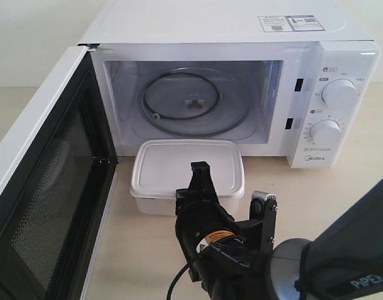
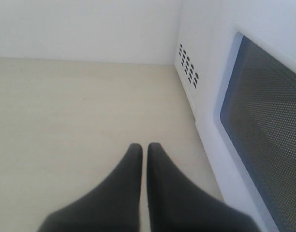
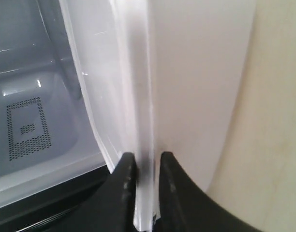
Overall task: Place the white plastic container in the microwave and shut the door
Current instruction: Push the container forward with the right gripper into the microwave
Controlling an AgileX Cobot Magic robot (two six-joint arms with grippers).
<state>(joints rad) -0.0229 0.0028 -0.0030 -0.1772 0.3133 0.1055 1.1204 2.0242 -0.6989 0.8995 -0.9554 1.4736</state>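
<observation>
Fingers [image 3: 121, 193] of right gripper [image 3: 147, 162] are clenched on the edge of the white plastic container [image 3: 196, 72]; on the wrist cam I see the lid rim pinched btwn both pads, w/ the open oven cavity just beyond. On the ext cam the white plastic container [image 1: 188, 167] sits on the table [image 1: 323, 200], lid on, directly in front of the microwave [image 1: 179, 25] opening and not inside it; its far side is just beside the front sill, can't tell if touching. The right gripper [image 1: 201, 176] meets it from the near side, approx mid-edge; arm fills the lower right of that view. The door [image 1: 47, 187] stands wide open at the left, dark mesh window facing the box; glass turntable [image 1: 188, 103] lies in the cavity; two dials [image 1: 339, 94] on the right panel; stickers [image 1: 290, 23] on top. Left gripper [image 2: 144, 150] has its fingers pressed together w/ only a hairline slit, grasping nothing; it hangs over the table [image 2: 66, 106] on the outer side of the door [image 2: 264, 125], w/ the side vent holes [image 2: 188, 65] further back.
</observation>
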